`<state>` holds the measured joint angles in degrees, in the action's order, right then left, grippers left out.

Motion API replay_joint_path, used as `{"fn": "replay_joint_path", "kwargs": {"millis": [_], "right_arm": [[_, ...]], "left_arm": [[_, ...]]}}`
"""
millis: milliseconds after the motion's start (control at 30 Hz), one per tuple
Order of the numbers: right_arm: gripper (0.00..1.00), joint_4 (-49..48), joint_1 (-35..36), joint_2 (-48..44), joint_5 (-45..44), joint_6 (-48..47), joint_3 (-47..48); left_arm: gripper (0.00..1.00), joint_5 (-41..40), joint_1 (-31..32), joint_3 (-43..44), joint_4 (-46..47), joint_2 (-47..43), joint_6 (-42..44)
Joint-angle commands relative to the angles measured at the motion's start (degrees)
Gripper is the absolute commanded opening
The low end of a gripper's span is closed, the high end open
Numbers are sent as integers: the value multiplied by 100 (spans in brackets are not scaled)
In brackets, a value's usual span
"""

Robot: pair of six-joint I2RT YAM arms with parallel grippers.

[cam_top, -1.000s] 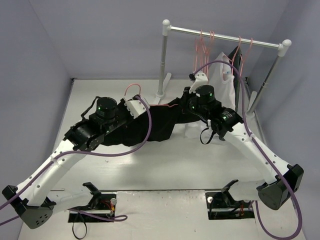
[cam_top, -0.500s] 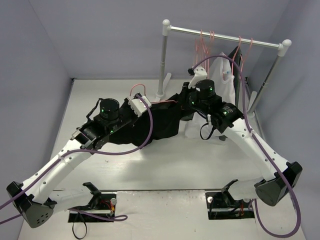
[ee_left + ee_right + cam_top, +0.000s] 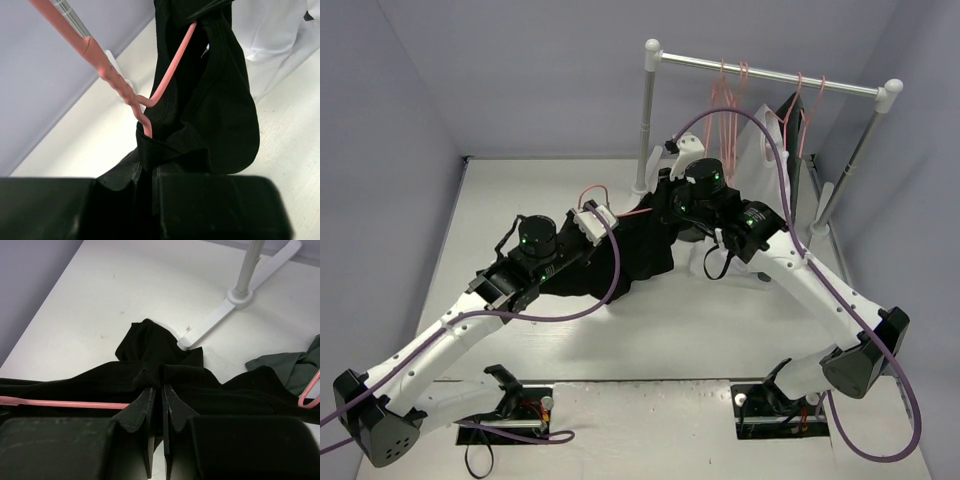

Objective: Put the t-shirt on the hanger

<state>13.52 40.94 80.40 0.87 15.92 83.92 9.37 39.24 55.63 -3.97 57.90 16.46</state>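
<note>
**Item 1, t-shirt** [image 3: 642,250]. Black cloth. You will find it stretched between the two tools over the middle of the counter [image 3: 520,190], just in front of the rack's foot. You cannot tell whether its lower edge touches the counter.

**Item 2, hanger** [image 3: 169,76]. Pink wire. In your left wrist view, its hook and twisted neck stand outside the cloth toward the upper left. One shoulder wire runs up into the shirt's opening. The other dips into a fold right at the left tool. In your right wrist view, a straight length of the same pink wire runs along the shirt's edge at the lower left.

**Item 3, left tool** [image 3: 152,160]. Pressed together on a fold of the t-shirt, at the spot where the hanger's wire goes in. You cannot tell whether the wire itself is in the grip.

**Item 4, right tool** [image 3: 161,387]. Its fingers [image 3: 172,407] are together, pinching a small ridge of the black cloth at their tips.

**Item 5, rack** [image 3: 770,76]. Stands at the far right of the counter. Spare hangers [image 3: 725,95], also pink, hang on its rail.

**Item 6, white garment** [image 3: 272,30]. Sits just beyond the t-shirt, on the rack side.

**Item 7, grey-green garment** [image 3: 300,365]. Lies at the right edge of your right wrist view, near the t-shirt.
</note>
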Motion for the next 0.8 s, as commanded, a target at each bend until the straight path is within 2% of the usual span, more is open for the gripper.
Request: {"fn": "replay_joint_path", "kwargs": {"millis": [0,367,767], "right_arm": [[6,-165,63,28,97,-86,148],[25,-35,63,98,170,-193,131],[43,692,-10,62,-70,-572,727]], "left_arm": [[0,59,-54,-67,994,-364,-307],[0,20,-110,-717,1772,-620,-947],[0,-187,-104,-963,1785,-769,-939]]}}
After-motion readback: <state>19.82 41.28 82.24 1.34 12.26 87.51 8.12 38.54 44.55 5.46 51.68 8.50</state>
